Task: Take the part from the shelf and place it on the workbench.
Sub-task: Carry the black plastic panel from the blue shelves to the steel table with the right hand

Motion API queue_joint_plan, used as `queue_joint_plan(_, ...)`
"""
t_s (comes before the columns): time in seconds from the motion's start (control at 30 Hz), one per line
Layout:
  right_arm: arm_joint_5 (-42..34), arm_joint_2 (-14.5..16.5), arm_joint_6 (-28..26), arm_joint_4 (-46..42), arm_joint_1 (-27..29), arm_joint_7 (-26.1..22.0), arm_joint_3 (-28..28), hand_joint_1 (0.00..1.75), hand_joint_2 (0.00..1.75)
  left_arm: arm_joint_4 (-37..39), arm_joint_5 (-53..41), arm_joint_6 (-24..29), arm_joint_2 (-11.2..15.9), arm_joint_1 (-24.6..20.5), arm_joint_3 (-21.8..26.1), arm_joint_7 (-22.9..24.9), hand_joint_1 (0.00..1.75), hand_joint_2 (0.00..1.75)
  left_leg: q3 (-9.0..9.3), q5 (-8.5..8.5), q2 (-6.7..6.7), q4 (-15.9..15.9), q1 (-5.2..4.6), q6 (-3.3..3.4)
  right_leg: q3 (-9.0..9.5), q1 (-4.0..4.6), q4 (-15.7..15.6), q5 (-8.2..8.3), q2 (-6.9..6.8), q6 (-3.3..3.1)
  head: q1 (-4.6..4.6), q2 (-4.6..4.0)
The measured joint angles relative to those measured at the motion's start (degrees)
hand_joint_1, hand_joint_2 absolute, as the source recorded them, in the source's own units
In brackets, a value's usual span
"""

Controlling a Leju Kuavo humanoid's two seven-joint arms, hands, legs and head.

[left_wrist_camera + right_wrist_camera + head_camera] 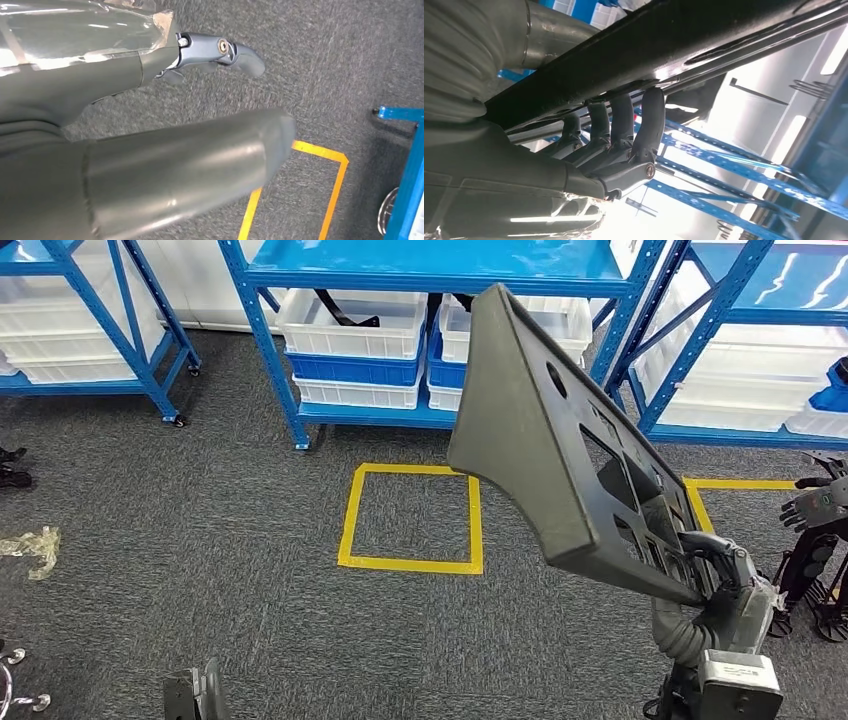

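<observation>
The part (560,440) is a large dark grey panel with several cut-outs. It is tilted up over the carpet on the right of the head view. My right hand (715,575) grips its lower edge. In the right wrist view the fingers (624,125) curl around the dark edge of the part (684,40). My left hand (195,695) hangs low at the bottom left. In the left wrist view, the left hand (215,90) has its thumb and fingers apart above the carpet and holds nothing.
Blue shelves (430,270) stand ahead with white crates (350,325) and blue crates (355,370) on the low tier. A yellow tape square (412,518) marks the grey carpet. Crumpled plastic (30,545) lies at the left. A dark robot hand on a stand (815,505) is at the right edge.
</observation>
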Motion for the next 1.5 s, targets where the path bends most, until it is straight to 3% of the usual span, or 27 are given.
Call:
queue_joint_plan(0.07, 0.0, 0.1, 0.0, 0.2, -0.3, 0.0, 0.0, 1.75, 1.75, 0.0, 0.2, 0.1, 0.0, 0.1, -0.4, 0.0, 0.00, 0.00, -1.04, 0.82, 0.24, -0.5, 0.03, 0.98, -0.80, -0.04, 0.5, -0.02, -0.03, 0.58, 0.04, 0.00)
queue_joint_plan(0.1, 0.0, 0.1, 0.0, 0.3, -0.3, 0.1, 0.0, 1.75, 1.75, 0.0, 0.2, 0.2, 0.1, 0.1, -0.5, 0.0, 0.00, 0.00, -1.81, 1.55, 0.41, -0.7, 0.12, 1.62, -1.50, -0.03, 1.6, -1.35, 0.04, 0.48, 0.19, 0.00)
queue_joint_plan(0.2, 0.0, 0.1, 0.3, 0.6, -0.4, 0.2, 0.0, 1.75, 1.75, 0.1, 0.5, 0.4, 0.2, 0.1, -0.7, 0.0, 0.00, 0.00, -4.41, 3.95, 0.74, -0.8, 0.16, 2.48, -4.21, -0.15, 10.4, -8.52, 0.34, -0.20, 0.58, 0.00)
queue_joint_plan(0.23, 0.0, 0.2, 0.5, 0.8, -0.5, 0.3, 0.0, 1.75, 1.75, 0.1, 0.7, 0.5, 0.2, 0.2, -0.8, 0.0, 0.00, 0.00, -5.35, 4.76, 0.82, -0.8, 0.15, 2.43, -4.62, -0.22, 13.7, -9.77, 0.38, 0.07, 0.60, 0.00)
queue_joint_plan(0.3, 0.0, 0.3, 0.9, 1.0, -0.8, 0.5, 0.0, 1.75, 1.75, 0.1, 0.9, 0.6, 0.2, 0.5, -0.8, 0.0, 0.00, 0.00, -7.43, 6.37, 1.02, -0.7, 0.18, 2.16, -3.31, -0.49, 16.1, -8.85, 0.40, 1.53, 0.62, 0.00)
queue_joint_plan(0.37, 0.0, 0.3, 1.0, 1.2, -1.3, 0.6, 0.0, 1.75, 1.75, 0.1, 0.9, 0.6, 0.2, 0.8, -0.8, 0.0, 0.00, 0.00, -9.32, 7.89, 1.11, -0.5, 0.24, 1.64, 1.71, -0.92, 11.0, -6.48, 0.39, 2.85, 0.64, 0.00)
queue_joint_plan(0.4, -0.1, 0.3, 1.0, 1.2, -1.6, 0.7, 0.0, 1.75, 1.75, 0.0, 1.0, 0.6, 0.2, 0.8, -0.9, 0.0, 0.00, 0.00, -10.08, 8.57, 1.08, -0.3, 0.18, 1.28, 5.31, -0.92, 6.2, -6.52, 0.42, 2.92, 0.66, 0.00)
queue_joint_plan(0.47, -0.2, 0.4, 1.0, 1.2, -2.2, 0.7, 0.0, 1.75, 1.75, 0.0, 1.2, 0.9, 0.3, 0.9, -1.0, 0.1, 0.00, 0.00, -10.90, 9.92, 1.03, -0.2, 0.00, 0.54, 9.97, -0.65, -1.1, -8.17, 0.52, 1.93, 0.54, 0.00)
queue_joint_plan(0.53, -0.4, 0.4, 1.0, 1.4, -2.5, 0.7, 0.0, 1.75, 1.75, -0.1, 1.6, 1.2, 0.4, 1.1, -1.1, 0.3, 0.00, 0.00, -11.18, 11.09, 1.02, -0.5, 0.04, -0.14, 10.21, -0.38, -2.6, -8.67, 0.58, 0.63, 0.38, 0.00)
queue_joint_plan(0.6, -0.6, 0.4, 1.0, 1.8, -2.8, 0.7, 0.0, 1.75, 1.75, -0.1, 1.9, 1.3, 0.6, 1.5, -1.1, 0.4, 0.00, 0.00, -11.80, 9.43, 0.89, 0.4, 0.40, -0.75, 9.16, -0.68, -2.4, -7.61, 0.45, -0.71, 0.33, 0.00)
queue_joint_plan(0.67, -0.9, 0.4, 1.0, 2.2, -3.2, 0.7, 0.0, 1.75, 1.75, -0.1, 2.0, 1.4, 0.7, 1.9, -1.1, 0.4, 0.00, 0.00, -13.24, 3.45, 0.66, 5.4, 0.64, -1.16, 7.74, -0.83, -2.3, -6.20, 0.33, -1.98, 0.20, 0.00)
queue_joint_plan(0.73, -1.2, 0.4, 1.0, 2.5, -3.6, 0.7, 0.0, 1.75, 1.75, -0.1, 2.1, 1.4, 0.7, 2.0, -1.1, 0.4, 0.00, 0.00, -14.62, -1.46, 0.44, 13.1, 0.64, -1.41, 6.22, -0.51, -2.2, -4.78, 0.31, -2.49, 0.12, 0.00)
queue_joint_plan(0.77, -1.4, 0.4, 1.0, 2.7, -3.7, 0.7, 0.0, 1.75, 1.75, -0.2, 2.1, 1.4, 0.7, 2.0, -1.1, 0.4, 0.00, 0.00, -14.61, -1.65, 0.37, 15.8, 0.65, -1.47, 5.40, -0.39, -2.1, -4.12, 0.30, -2.47, 0.13, 0.00)
queue_joint_plan(0.8, -1.6, 0.4, 1.0, 2.9, -3.7, 0.7, 0.0, 1.75, 1.75, -0.3, 2.1, 1.4, 0.7, 2.1, -1.1, 0.4, 0.00, 0.00, -13.82, -0.69, 0.33, 16.8, 0.65, -1.45, 4.52, -0.29, -1.9, -3.53, 0.30, -2.37, 0.11, 0.00)
queue_joint_plan(0.83, -1.7, 0.4, 1.0, 3.0, -3.8, 0.6, 0.0, 1.75, 1.75, -0.4, 2.1, 1.4, 0.7, 2.2, -1.2, 0.4, 0.00, 0.00, -12.00, 0.86, 0.32, 15.6, 0.65, -1.33, 3.63, -0.23, -1.6, -3.05, 0.32, -2.18, 0.10, 0.00)
queue_joint_plan(0.87, -1.9, 0.4, 1.0, 3.1, -3.8, 0.6, 0.0, 1.75, 1.75, -0.6, 2.1, 1.4, 0.7, 2.2, -1.3, 0.4, 0.00, 0.00, -9.19, 2.07, 0.25, 12.6, 0.64, -1.08, 2.86, -0.22, -1.2, -2.67, 0.33, -1.99, 0.09, 0.00)
queue_joint_plan(0.93, -2.2, 0.3, 1.0, 3.2, -4.0, 0.5, 0.0, 1.75, 1.75, -1.1, 2.1, 1.4, 0.8, 2.2, -1.5, 0.4, 0.00, 0.00, -3.12, 1.91, 0.08, 4.6, 0.46, -0.48, 1.73, 0.01, -0.5, -2.10, 0.30, -1.46, 0.11, 0.00)
queue_joint_plan(1.0, -2.4, 0.2, 0.9, 3.4, -4.3, 0.2, 0.0, 1.75, 1.75, -1.4, 2.4, 1.2, 0.9, 2.2, -1.6, 0.5, 0.00, 0.00, -0.50, 0.60, 0.02, 0.1, 0.04, 0.10, 1.08, 0.10, -0.2, -1.49, 0.17, -0.66, 0.11, 0.00)
queue_joint_plan(1.1, -2.6, 0.0, 0.8, 3.8, -4.7, -0.1, 0.0, 1.75, 1.75, -1.6, 3.6, 0.2, 0.8, 2.2, -1.7, 1.1, 0.00, 0.00, -1.18, 1.29, 0.34, -1.4, -0.01, 1.39, -0.18, 0.08, 0.5, -1.59, 0.14, 0.24, 0.21, 0.00)
queue_joint_plan(1.13, -2.7, -0.1, 0.7, 3.9, -4.8, -0.1, 0.0, 1.75, 1.75, -1.6, 3.9, 0.0, 0.7, 2.2, -1.6, 1.2, 0.00, 0.00, -1.63, 1.95, 0.47, -1.7, 0.12, 1.83, -0.96, 0.09, 2.0, -2.92, 0.22, 0.13, 0.39, 0.00)
queue_joint_plan(1.2, -2.8, -0.4, 0.6, 4.2, -5.0, -0.2, 0.0, 1.75, 1.75, -1.7, 4.0, -0.3, 0.7, 2.2, -1.7, 1.2, 0.00, 0.00, -2.72, 3.08, 0.61, -1.9, 0.17, 2.32, -3.18, -0.06, 8.1, -7.18, 0.37, -0.30, 0.66, 0.00)
queue_joint_plan(1.27, -3.0, -0.6, 0.5, 4.6, -4.9, -0.3, 0.0, 1.75, 1.75, -1.7, 4.0, -0.5, 0.7, 2.3, -1.7, 1.2, 0.00, 0.00, -3.89, 4.03, 0.74, -1.8, 0.14, 2.29, -4.78, -0.24, 14.6, -9.59, 0.41, 0.11, 0.74, 0.00)
queue_joint_plan(1.3, -3.1, -0.7, 0.5, 4.8, -4.9, -0.4, 0.0, 1.75, 1.75, -1.7, 4.0, -0.5, 0.7, 2.3, -1.7, 1.2, 0.00, 0.00, -4.39, 4.43, 0.78, -1.7, 0.15, 2.17, -4.42, -0.37, 15.5, -9.32, 0.41, 0.71, 0.75, 0.00)
queue_joint_plan(1.33, -3.2, -0.8, 0.5, 5.0, -4.9, -0.5, 0.0, 1.75, 1.75, -1.7, 4.1, -0.5, 0.7, 2.3, -1.7, 1.2, 0.00, 0.00, -4.81, 4.78, 0.81, -1.7, 0.20, 1.99, -2.96, -0.55, 14.1, -8.34, 0.40, 1.40, 0.75, 0.00)
queue_joint_plan(1.4, -3.2, -0.9, 0.5, 5.3, -5.1, -0.6, 0.0, 1.75, 1.75, -1.7, 4.3, -0.5, 0.7, 2.3, -1.7, 1.1, 0.00, 0.00, -5.45, 5.24, 0.84, -1.4, 0.21, 1.50, 2.68, -0.95, 6.1, -6.33, 0.37, 2.41, 0.78, 0.00)
queue_joint_plan(1.47, -2.9, -1.1, 0.3, 5.5, -5.2, -0.7, 0.0, 1.75, 1.75, -1.7, 4.5, -0.5, 0.8, 2.3, -1.7, 1.0, 0.00, 0.00, -5.88, 5.61, 0.83, -1.0, 0.00, 0.86, 6.89, -0.85, -0.5, -5.90, 0.55, 2.34, 0.74, 0.00)
queue_joint_plan(1.5, -2.5, -1.1, 0.1, 5.7, -5.3, -0.7, 0.0, 1.75, 1.75, -1.7, 4.6, -0.4, 0.8, 2.3, -1.8, 0.9, 0.00, 0.00, -6.03, 5.82, 0.80, -0.9, -0.14, 0.53, 7.56, -0.69, -1.7, -6.08, 0.63, 1.98, 0.67, 0.00)
